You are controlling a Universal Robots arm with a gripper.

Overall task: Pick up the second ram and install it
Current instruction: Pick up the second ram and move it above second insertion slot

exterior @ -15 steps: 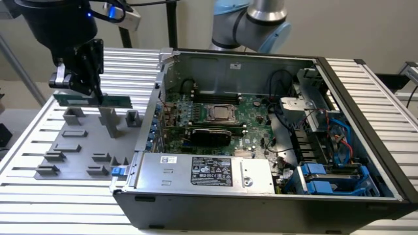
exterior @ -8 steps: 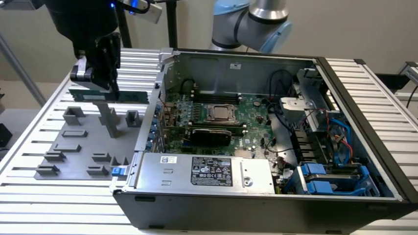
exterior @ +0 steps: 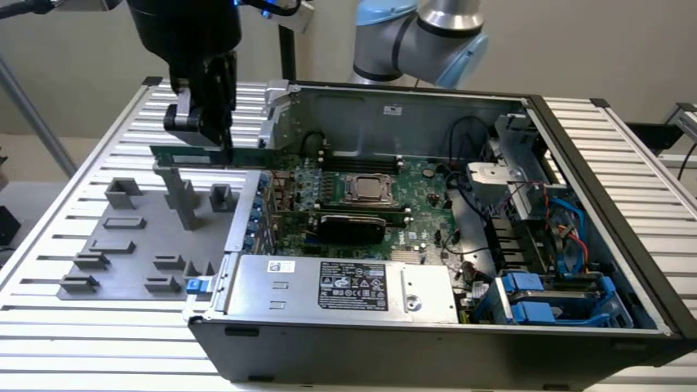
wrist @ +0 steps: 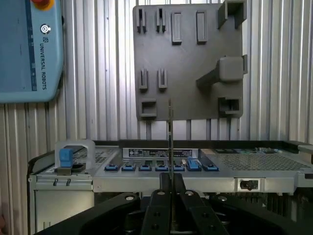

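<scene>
Holding the second ram point(exterior: 253, 156), a long, thin green circuit-board stick, the black two-fingered gripper point(exterior: 215, 137) pinches it by the upper edge at about mid-length. The jaws are drawn nearly together, with only the board's thickness between them. The stick hangs level and on edge well above the flat grey plastic fixture plate point(exterior: 126, 245) with its upright holders. Its end towards the exterior view's right lies close to the bent silver metal side wall point(exterior: 281, 102) of the open black computer case point(exterior: 436, 347). In the wrist view the stick point(wrist: 170, 142) shows edge-on as a thin straight line running out from between the fingers point(wrist: 159, 210), which suggests it sits square in the grip.

Doing this step well probably depends on holding that squareness. The board should stay level and upright, any travel should be slow, and nothing should knock it askew in so narrow a pinch.

Two edges matter most. A tall grey post point(exterior: 179, 196) stands on the plate directly under the stick, and the case wall rises beside the stick's end. Above the plate the air is open. Inside the case the large green motherboard point(exterior: 419, 181) is hemmed in by dark cables point(exterior: 468, 135) and the square metal processor socket point(exterior: 370, 189), so room there looks tight. The ribbed aluminium table point(exterior: 610, 163) around the case offers free space.
</scene>
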